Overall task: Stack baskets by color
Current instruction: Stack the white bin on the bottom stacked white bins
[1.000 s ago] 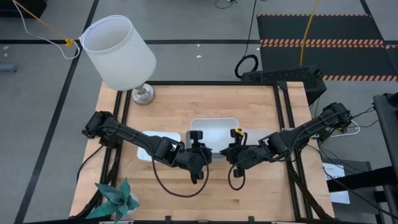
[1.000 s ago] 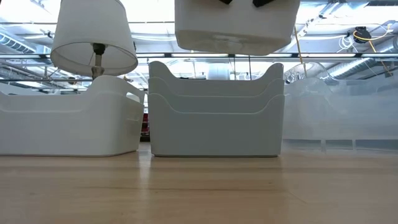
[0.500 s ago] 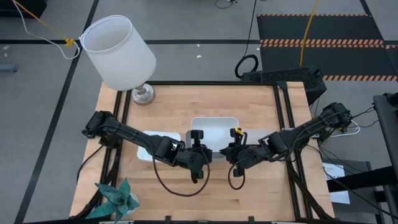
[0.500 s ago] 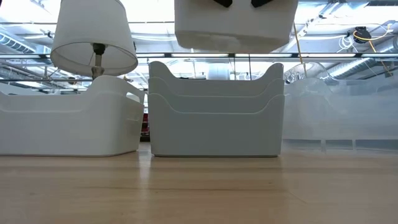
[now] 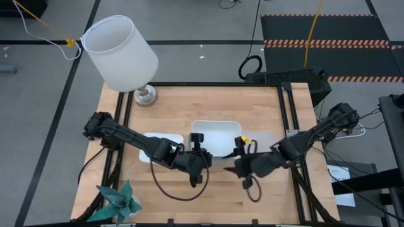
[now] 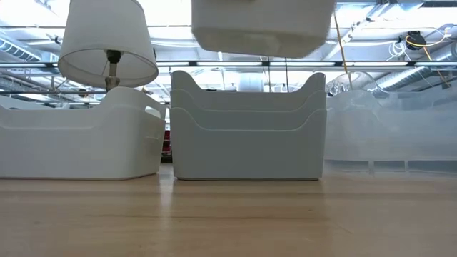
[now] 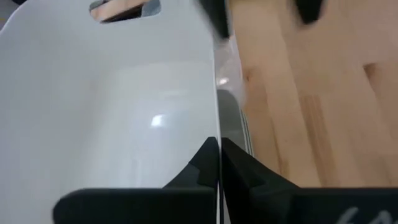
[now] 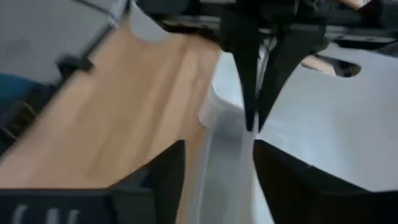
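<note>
The left gripper is pinched tight on the thin rim of a white basket, holding it in the air over the gray stack at the middle of the table — high enough, by the look of it, for its base to clear the nested rims before it goes down. The right gripper sits just beside the basket's near edge with fingers spread and nothing in them, so the load hangs on the left alone.
</note>
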`<action>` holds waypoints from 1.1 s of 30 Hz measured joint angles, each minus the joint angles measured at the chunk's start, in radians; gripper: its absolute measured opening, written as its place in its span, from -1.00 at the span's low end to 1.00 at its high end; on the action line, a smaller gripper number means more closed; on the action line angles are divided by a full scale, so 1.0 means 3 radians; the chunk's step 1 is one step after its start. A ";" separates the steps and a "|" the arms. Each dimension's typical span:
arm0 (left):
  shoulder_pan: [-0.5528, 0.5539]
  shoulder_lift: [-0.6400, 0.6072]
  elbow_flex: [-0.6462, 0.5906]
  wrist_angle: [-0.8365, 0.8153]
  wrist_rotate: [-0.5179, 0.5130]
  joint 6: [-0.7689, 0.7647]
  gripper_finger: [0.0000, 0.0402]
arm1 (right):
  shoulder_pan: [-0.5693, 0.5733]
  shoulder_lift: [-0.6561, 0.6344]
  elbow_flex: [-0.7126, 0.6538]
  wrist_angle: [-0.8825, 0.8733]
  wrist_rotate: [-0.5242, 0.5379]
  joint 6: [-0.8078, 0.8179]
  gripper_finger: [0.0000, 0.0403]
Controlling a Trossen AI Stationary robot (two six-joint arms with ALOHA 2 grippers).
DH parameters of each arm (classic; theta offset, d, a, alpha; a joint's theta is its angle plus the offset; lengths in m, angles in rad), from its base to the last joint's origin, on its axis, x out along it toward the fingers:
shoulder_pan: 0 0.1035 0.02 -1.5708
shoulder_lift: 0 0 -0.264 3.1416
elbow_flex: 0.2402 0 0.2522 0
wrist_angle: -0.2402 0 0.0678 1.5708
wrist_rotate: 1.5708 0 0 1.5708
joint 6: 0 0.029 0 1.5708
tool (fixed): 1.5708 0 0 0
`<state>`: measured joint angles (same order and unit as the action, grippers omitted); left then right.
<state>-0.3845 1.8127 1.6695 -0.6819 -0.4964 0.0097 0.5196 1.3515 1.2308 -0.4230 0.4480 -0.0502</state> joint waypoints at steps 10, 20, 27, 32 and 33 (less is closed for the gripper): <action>-0.0316 -0.0278 0.0003 -0.0705 -0.0001 -0.0562 -0.98 | 0.0538 -0.0514 0.0001 0.0051 0.0009 0.0063 0.13; -0.0895 -0.0581 0.0000 -0.1232 -0.0134 -0.1069 -0.99 | 0.1068 -0.0729 0.0001 -0.0012 0.0035 0.0032 0.09; -0.1224 -0.0695 0.0000 -0.1676 -0.0269 -0.1311 -0.98 | 0.1177 -0.0729 0.0001 -0.0059 0.0277 -0.0017 0.09; -0.1356 -0.0788 -0.0004 -0.2016 -0.0375 -0.1629 -0.98 | 0.1177 -0.0729 0.0001 -0.0061 0.0274 -0.0053 0.09; -0.1384 -0.0809 -0.0020 -0.2058 -0.0418 -0.1693 -0.98 | 0.1177 -0.0729 0.0001 -0.0070 0.0274 -0.0055 0.09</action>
<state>-0.7997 1.5700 1.6636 -1.2995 -0.6219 -0.4981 0.8726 1.1328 1.2312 -0.4440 0.5301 -0.0667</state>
